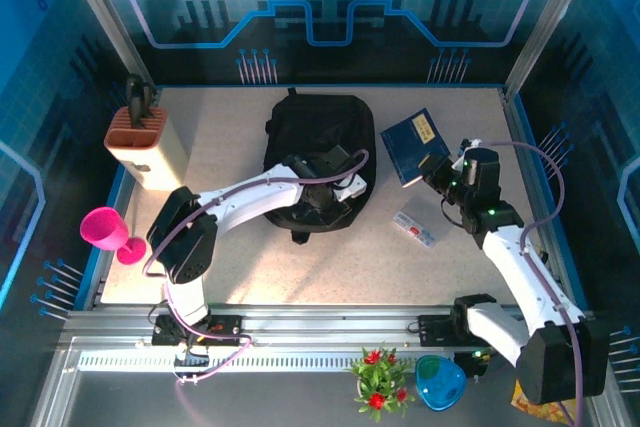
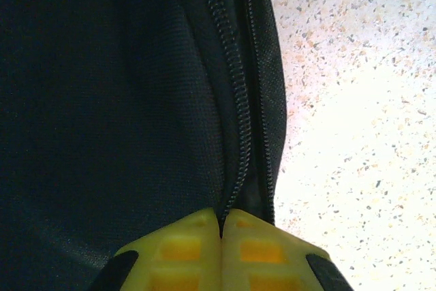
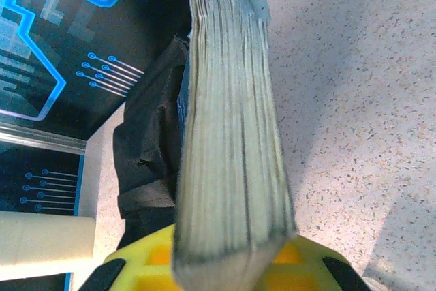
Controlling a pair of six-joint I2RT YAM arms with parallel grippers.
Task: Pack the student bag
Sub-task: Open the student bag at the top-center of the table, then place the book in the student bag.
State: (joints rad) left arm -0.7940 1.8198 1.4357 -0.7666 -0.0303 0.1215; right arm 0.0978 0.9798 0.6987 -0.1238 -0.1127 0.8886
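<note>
- The student bag [image 1: 318, 132] lies flat on the table [image 1: 230, 247], just off centre toward 12 o'clock, with its rounded end at 6 o'clock.
- The left gripper [image 1: 335, 197] is down on that 6 o'clock end. On the wrist camera its pads are pressed tight together right where the zip [image 2: 235, 100] runs in. I cannot tell whether a tab is nipped between them.
- The right gripper [image 1: 445, 172], at the bag's 3 o'clock, is clamped on a thick blue book [image 1: 410, 142], gripping it across the page edges.
- Handling call: the bag is soft, limp fabric, light but floppy, so it will sag and drag rather than lift cleanly.
- Best holds look like the zip tab, the top loop or a fold beside the zip, not the flat panel.
</note>
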